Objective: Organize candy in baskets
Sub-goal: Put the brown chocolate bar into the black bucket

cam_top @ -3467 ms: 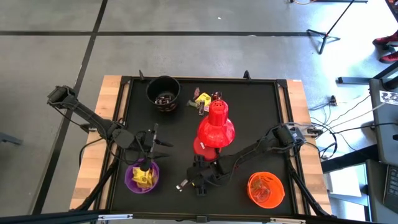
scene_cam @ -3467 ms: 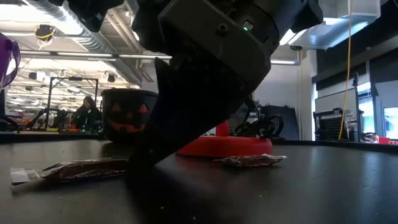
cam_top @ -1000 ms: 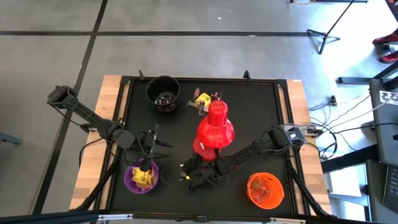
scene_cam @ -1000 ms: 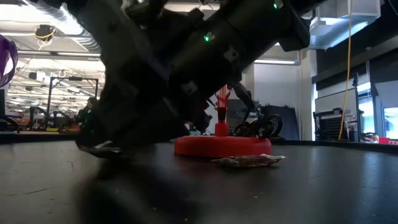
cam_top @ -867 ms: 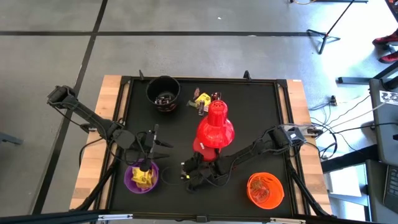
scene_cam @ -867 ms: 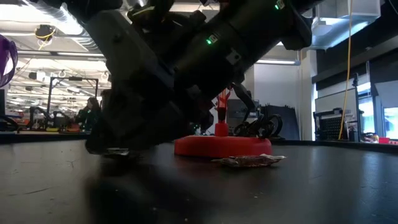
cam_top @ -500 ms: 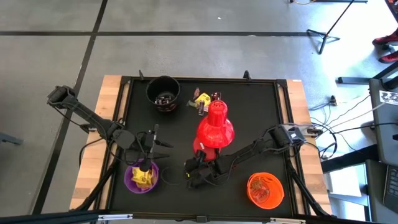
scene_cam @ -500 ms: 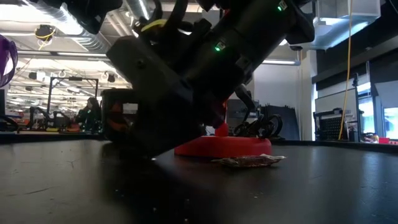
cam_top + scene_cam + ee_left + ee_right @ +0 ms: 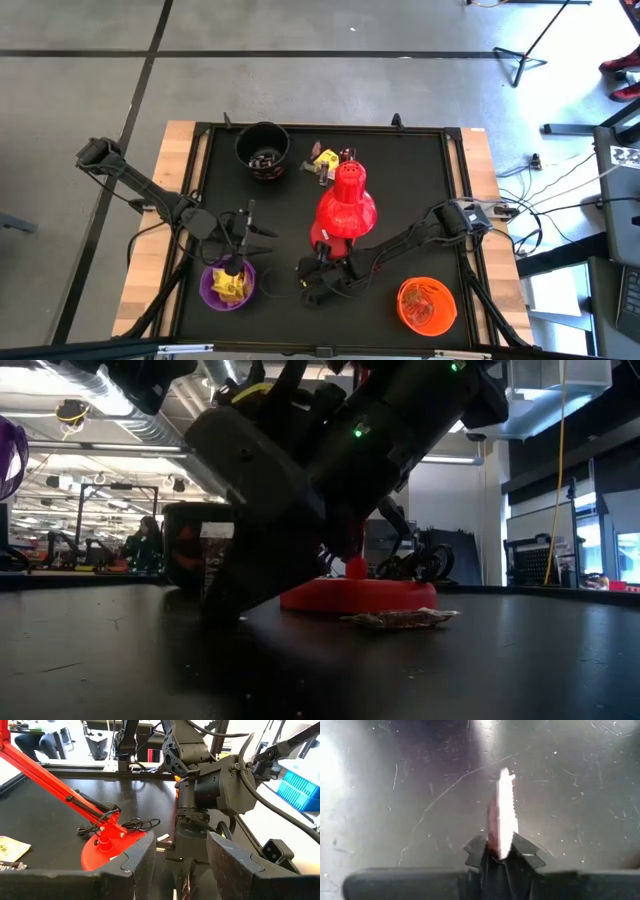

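My right gripper (image 9: 303, 284) is low over the black table mat, near the front and left of the red lamp's base, shut on a small candy (image 9: 502, 817) with a silvery edge. My left gripper (image 9: 236, 258) hangs open just above the purple bucket (image 9: 229, 286), which holds yellow candy. The black bucket (image 9: 262, 150) stands at the far left with dark candy in it. The orange bucket (image 9: 428, 304) stands at the near right. Loose candies (image 9: 325, 160) lie behind the lamp. One more wrapped candy (image 9: 400, 618) lies in front of the lamp's base. My right gripper pinches the candy's near end (image 9: 499, 851) between its two fingertips (image 9: 522, 854), slanting down from the table's right. The wrapper stands edge-on and sticks out past the fingertips. I cannot tell whether its far end touches the mat.
A red desk lamp (image 9: 346, 205) stands mid-table, its round base (image 9: 360, 595) and cord close behind my right gripper. The mat has a raised black frame (image 9: 455, 200) on a wooden table. Bare mat lies between the lamp and the orange bucket.
My right gripper has shut on the candy that lay on the mat left of the lamp's base, and its wrist has tipped further. The candy, flat on the mat a second ago, now stands edge-on between the fingers.
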